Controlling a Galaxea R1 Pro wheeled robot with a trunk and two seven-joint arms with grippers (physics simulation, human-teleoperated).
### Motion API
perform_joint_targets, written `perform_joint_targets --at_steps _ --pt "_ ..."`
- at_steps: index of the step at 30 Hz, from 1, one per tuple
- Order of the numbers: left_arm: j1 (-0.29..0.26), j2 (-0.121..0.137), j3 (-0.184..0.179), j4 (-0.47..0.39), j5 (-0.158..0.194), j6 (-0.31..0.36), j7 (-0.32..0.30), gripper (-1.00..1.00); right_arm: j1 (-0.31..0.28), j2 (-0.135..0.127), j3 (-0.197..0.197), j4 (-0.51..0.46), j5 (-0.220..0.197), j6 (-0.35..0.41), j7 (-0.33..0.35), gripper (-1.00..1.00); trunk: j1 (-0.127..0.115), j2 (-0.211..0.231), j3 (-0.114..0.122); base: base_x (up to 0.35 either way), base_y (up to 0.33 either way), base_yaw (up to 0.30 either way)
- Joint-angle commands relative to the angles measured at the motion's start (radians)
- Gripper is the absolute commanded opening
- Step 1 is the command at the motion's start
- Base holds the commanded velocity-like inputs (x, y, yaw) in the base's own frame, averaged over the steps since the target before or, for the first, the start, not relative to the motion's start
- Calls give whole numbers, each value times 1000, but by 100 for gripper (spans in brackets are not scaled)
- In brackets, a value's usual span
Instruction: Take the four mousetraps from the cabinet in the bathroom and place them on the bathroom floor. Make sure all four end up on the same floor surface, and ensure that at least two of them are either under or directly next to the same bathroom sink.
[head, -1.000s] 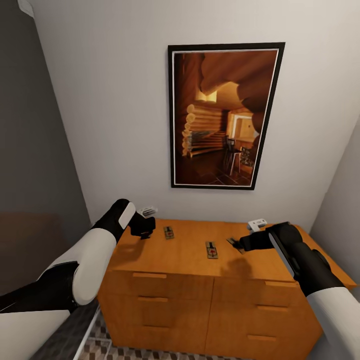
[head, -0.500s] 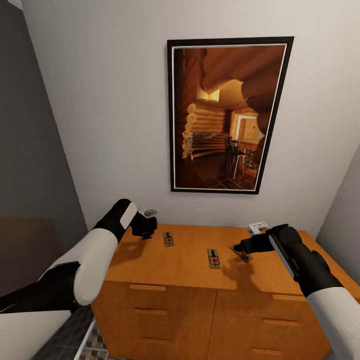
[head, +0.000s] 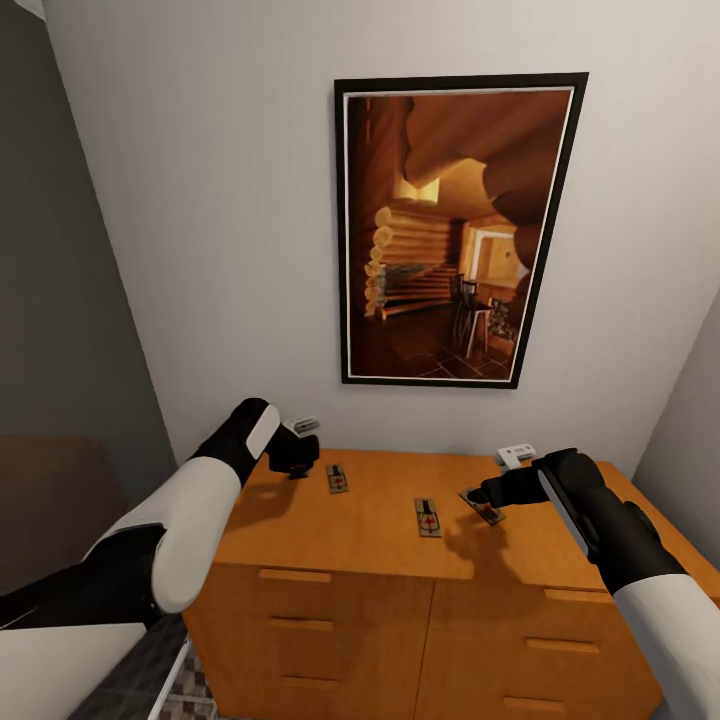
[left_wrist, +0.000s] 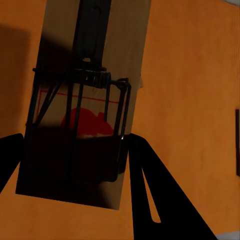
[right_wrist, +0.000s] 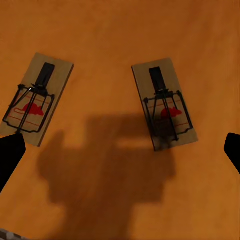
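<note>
Tan wood is seen between the left fingers (left_wrist: 150, 190): the first mousetrap (left_wrist: 80, 115) is bracketed on both long edges by the left gripper (left_wrist: 75, 137), and both edges appear to be met. Whether a firm clamp is applied cannot be told from the wrist view, since the board is in deep shadow. The right fingers (right_wrist: 10, 155) are spread wide and nothing is held. The right gripper (head: 480, 495) is poised just above the fourth mousetrap (head: 483, 505), with the third mousetrap (head: 428, 517) just beside it. The second mousetrap (head: 337, 478) is left apart, near the left gripper. All of these are carried on the top of the cabinet (head: 330, 540), and none is yet placed on the bathroom floor (head: 200, 700).

Risks noted:
- The first mousetrap is judged thin and light. If it is pinched only at the edges, it may be twisted out or dropped during the lift.
- The wire parts stand proud of each board and may be snagged by a descending finger.
- A misaligned close by the right fingers may push the fourth mousetrap into the third, or skid it towards the cabinet's edge.
- The wall is close behind the left arm, so a collision is possible.
</note>
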Motion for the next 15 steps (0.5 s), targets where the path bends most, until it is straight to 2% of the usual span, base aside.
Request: perform_joint_targets --at_steps 1,11,15 --pt "-1 -2 -1 -1 3 4 6 -100 -1 -1 2 -1 2 4 3 100 0 -1 -2 0 0 0" --pt "-1 -7 -40 -1 3 4 5 -100 -1 -1 2 -1 2 4 6 100 0 -1 -2 0 -2 0" --pt "-1 -8 -43 -1 3 4 5 -100 -1 -1 2 -1 2 4 6 100 0 -1 -2 0 -136 0"
